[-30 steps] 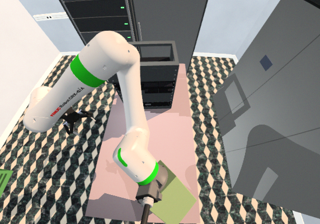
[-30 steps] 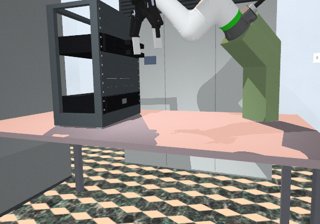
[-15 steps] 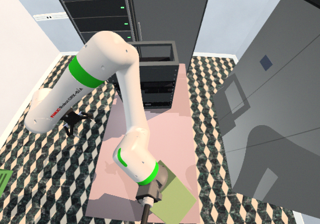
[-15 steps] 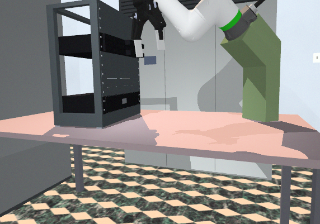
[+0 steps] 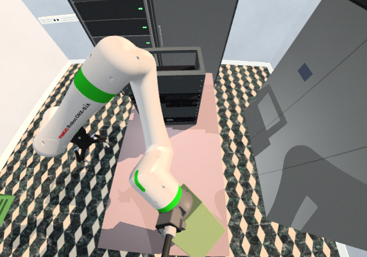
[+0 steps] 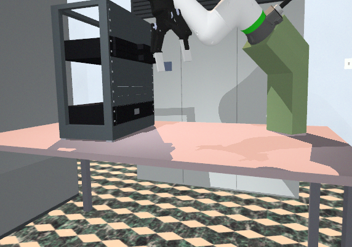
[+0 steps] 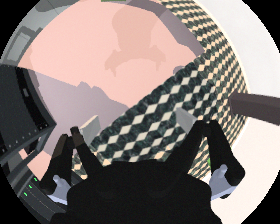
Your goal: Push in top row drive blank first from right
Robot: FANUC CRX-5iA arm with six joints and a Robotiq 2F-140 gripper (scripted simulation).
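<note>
The dark grey rack (image 6: 106, 71) stands at the far end of the pink table (image 6: 215, 142); it also shows in the overhead view (image 5: 179, 87). Its front carries a dark band of drive blanks near the top (image 6: 130, 48) and another near the bottom (image 6: 133, 113). I cannot tell single blanks apart. My gripper (image 6: 173, 59) hangs high at the level of the top band, fingers pointing down, open and empty, not touching the rack. In the overhead view my gripper (image 5: 91, 146) shows to the left of the table. In the wrist view the open fingers frame floor and table, with the rack (image 7: 18, 136) at the left edge.
My arm's green pedestal (image 6: 286, 84) stands on the table's near end. A large grey cabinet (image 5: 308, 125) stands to the right of the table and a tall server cabinet (image 5: 128, 13) stands behind the rack.
</note>
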